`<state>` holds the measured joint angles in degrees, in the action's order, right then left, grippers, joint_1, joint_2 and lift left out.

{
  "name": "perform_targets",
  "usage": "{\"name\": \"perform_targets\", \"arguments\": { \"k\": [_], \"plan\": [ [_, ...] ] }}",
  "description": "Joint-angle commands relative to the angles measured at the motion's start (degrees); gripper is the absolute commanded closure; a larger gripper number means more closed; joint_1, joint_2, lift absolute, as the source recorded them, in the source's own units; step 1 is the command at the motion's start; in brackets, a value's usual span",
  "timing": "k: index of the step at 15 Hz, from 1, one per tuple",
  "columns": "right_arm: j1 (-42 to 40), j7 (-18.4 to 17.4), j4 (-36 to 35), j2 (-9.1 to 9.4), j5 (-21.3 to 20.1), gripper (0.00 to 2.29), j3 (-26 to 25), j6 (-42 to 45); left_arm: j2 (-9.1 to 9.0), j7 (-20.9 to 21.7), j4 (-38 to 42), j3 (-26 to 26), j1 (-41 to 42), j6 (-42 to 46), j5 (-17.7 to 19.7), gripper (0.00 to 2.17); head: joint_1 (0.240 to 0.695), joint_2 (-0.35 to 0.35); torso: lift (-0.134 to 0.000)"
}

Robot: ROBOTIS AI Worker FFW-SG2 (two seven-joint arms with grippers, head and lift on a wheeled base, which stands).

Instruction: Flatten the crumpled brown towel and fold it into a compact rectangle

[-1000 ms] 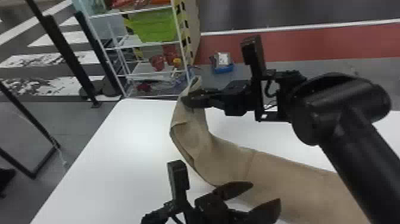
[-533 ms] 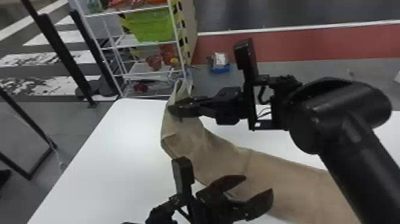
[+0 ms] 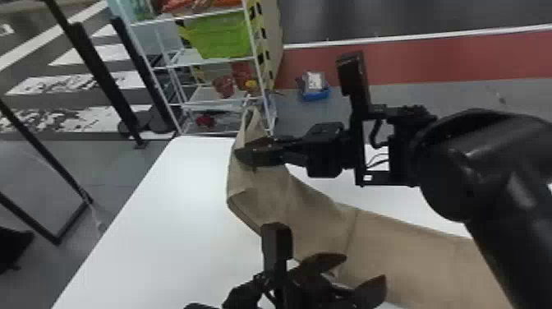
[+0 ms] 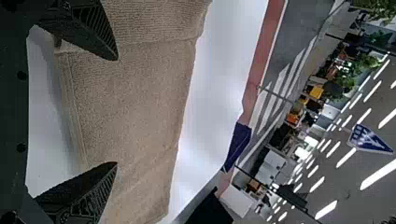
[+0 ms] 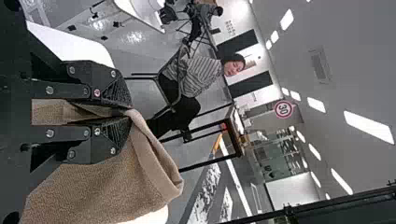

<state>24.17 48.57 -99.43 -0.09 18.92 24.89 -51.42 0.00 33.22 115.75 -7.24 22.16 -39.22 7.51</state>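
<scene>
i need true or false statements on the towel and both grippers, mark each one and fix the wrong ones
1. The right gripper is closed on the brown towel. True.
2. The left gripper has its fingers apart. True.
3. The towel is already folded into a compact rectangle. False: it runs as a long, bent strip over the white table.
4. Both grippers are holding the towel. False: only the right one is; the left one is open.
5. A green bin sits on the rack beyond the table. True.
</scene>
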Motion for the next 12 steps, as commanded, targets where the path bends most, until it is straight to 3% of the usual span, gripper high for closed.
{"name": "perform_targets", "arguments": {
  "k": [1, 4, 12],
  "plan": [
    [-0.8, 0.0, -2.2, 0.14, 1.0, 0.98, -0.5, -1.6, -0.15, -1.1, 0.0, 0.2, 0.0, 0.4, -1.3, 0.09, 0.695, 0.236, -0.124],
    [-1.6, 0.6, -5.0, 0.14, 3.1, 0.98, -1.8, -4.6, -0.15, -3.0, 0.4, 0.4, 0.0, 1.1, -2.9, 0.09, 0.695, 0.250, -0.124],
    [-5.2, 1.4, -10.5, 0.14, 6.3, 0.98, -7.7, -7.6, -0.15, -2.5, 0.7, 3.0, 0.4, 1.1, -2.8, 0.09, 0.695, 0.263, -0.124]
  ]
}}
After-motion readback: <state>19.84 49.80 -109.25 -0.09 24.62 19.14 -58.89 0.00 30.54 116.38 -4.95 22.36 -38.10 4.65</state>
